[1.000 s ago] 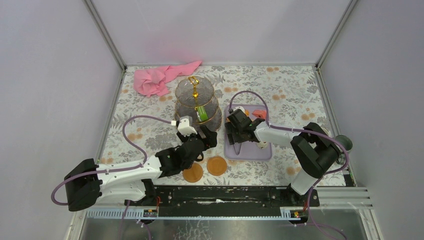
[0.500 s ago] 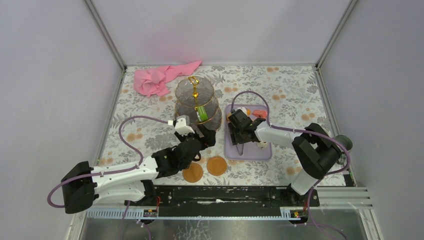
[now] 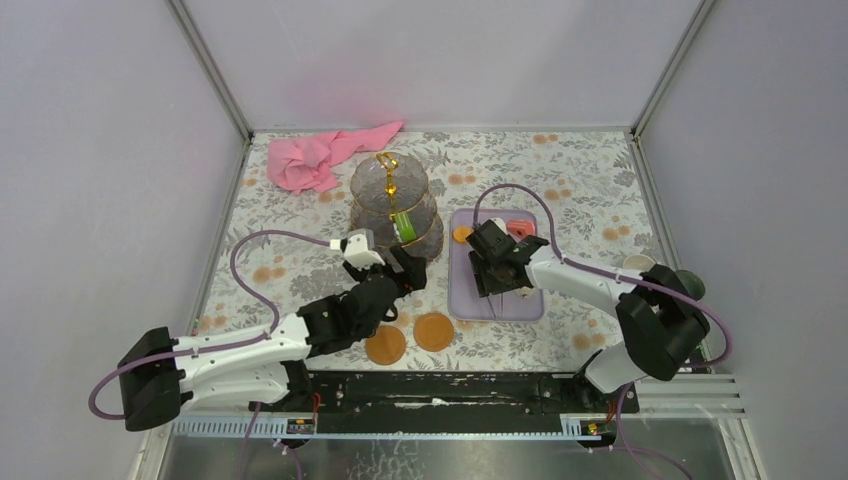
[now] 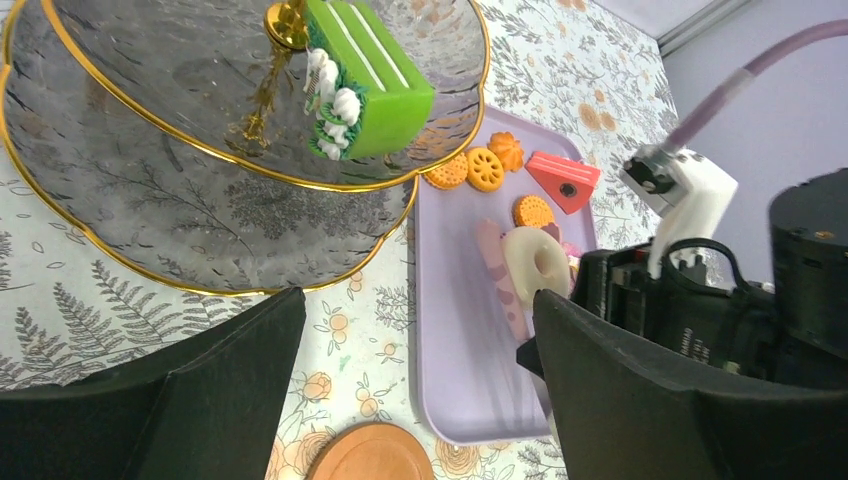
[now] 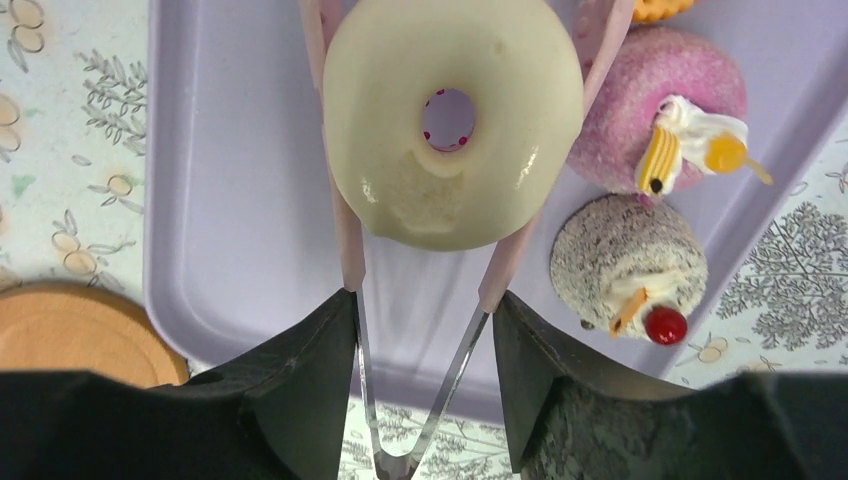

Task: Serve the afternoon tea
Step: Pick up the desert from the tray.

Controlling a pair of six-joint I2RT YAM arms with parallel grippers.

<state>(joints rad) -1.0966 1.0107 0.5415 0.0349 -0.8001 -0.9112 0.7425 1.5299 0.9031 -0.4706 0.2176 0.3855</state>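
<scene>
I've got my right claw (image 5: 425,330) pinching the tongs (image 5: 345,240), doughnut (image 5: 452,120) between their arms, within the tray (image 5: 230,200). I see my left claw (image 4: 415,305) spread wide beside the 3-tier stand (image 4: 250,210), which holds the green cake (image 4: 365,80).

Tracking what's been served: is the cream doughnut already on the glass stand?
No, the cream doughnut lies between the arms of the pink tongs, over the lilac tray.

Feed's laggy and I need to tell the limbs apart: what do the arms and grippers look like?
They are an identical pair. The left arm and right arm have white links between chunky black joint housings. Each has a looping purple cable and a white camera block at the wrist. The left gripper and right gripper have broad matte-black fingers. No markings are legible.
</scene>
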